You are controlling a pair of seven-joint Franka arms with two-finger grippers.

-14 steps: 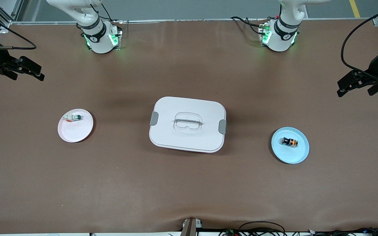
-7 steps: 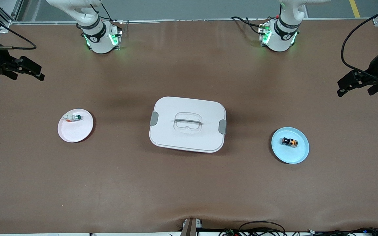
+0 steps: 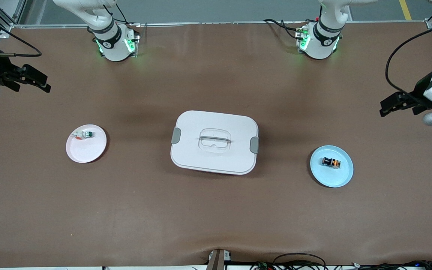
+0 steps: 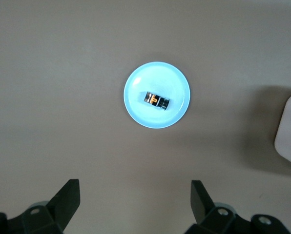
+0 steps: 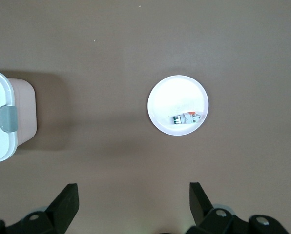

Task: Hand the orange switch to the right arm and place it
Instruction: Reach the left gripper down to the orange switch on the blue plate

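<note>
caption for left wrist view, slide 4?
Open left pincer above table, orange switch lying on the blue plate.

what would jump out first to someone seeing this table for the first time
The big white lidded box at the table's middle draws the eye first. Toward the left arm's end, a light blue plate holds the orange switch; toward the right arm's end, a white plate holds a small green-capped part. Both tools, left and right, hang open over bare table at the ends.

Orange switch [image 4: 155, 100] lying on blue plate [image 4: 135, 105]; left tool [image 4: 135, 202] open above.
</note>
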